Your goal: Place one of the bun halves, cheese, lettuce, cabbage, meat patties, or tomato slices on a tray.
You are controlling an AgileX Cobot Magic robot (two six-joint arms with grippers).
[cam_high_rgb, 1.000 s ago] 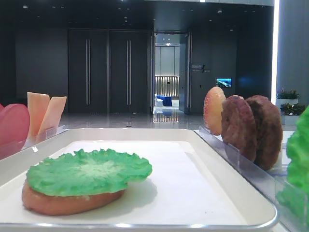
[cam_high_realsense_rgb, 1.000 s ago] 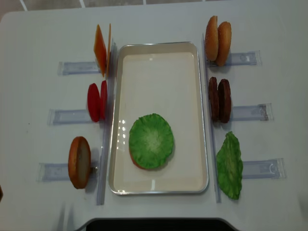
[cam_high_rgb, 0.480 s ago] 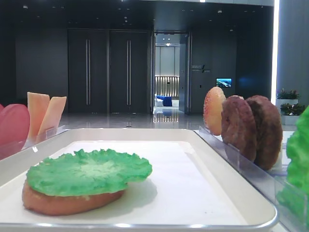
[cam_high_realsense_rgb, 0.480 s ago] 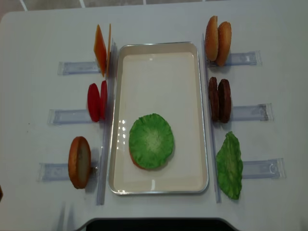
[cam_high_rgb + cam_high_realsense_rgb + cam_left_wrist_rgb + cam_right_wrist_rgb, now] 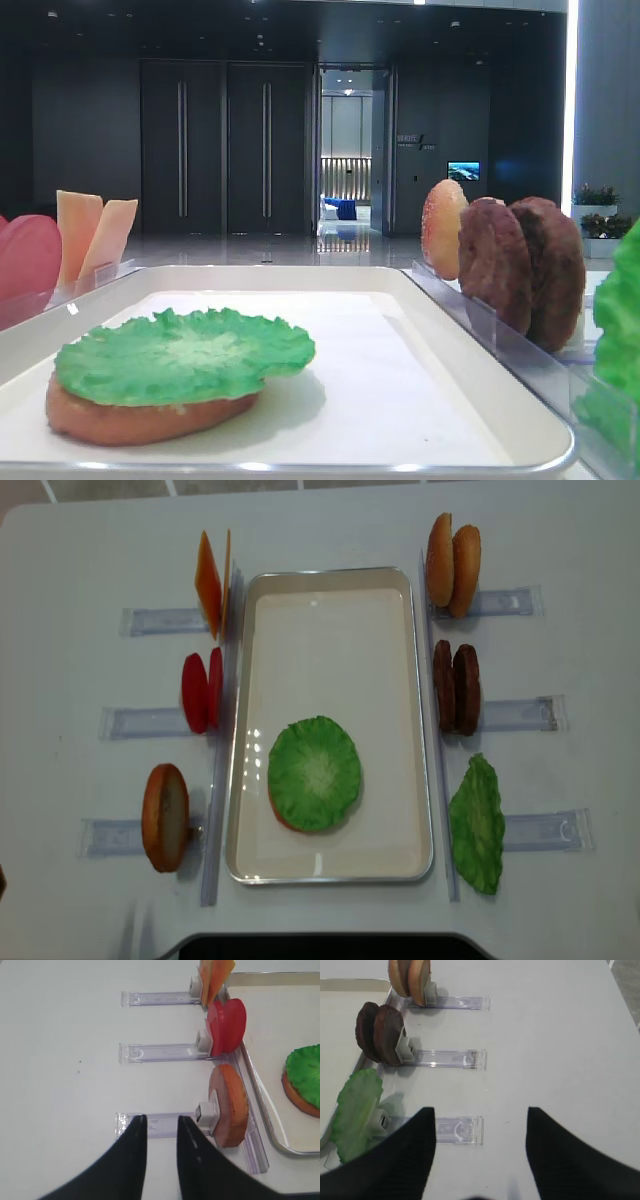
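The cream-white tray (image 5: 330, 640) lies in the middle of the table. In its near half a bun half (image 5: 281, 816) lies flat with a frilly green lettuce (image 5: 314, 772) leaf on top. Left of the tray, cheese (image 5: 210, 583), tomato slices (image 5: 200, 691) and one bun half (image 5: 165, 816) stand on edge. To the right stand two bun halves (image 5: 452, 565), the meat patties (image 5: 456, 688) and a green leaf (image 5: 477, 823). My right gripper (image 5: 479, 1125) hovers open and empty over the table beside that leaf (image 5: 355, 1110). My left gripper (image 5: 161, 1125) hangs narrowly open and empty beside the lone bun half (image 5: 231, 1105).
Narrow clear plastic holders (image 5: 540, 830) reach outward from each stack on both sides of the tray. Bare white table (image 5: 560, 1035) lies beyond their outer ends. A dark edge (image 5: 320, 946) runs along the near side of the table.
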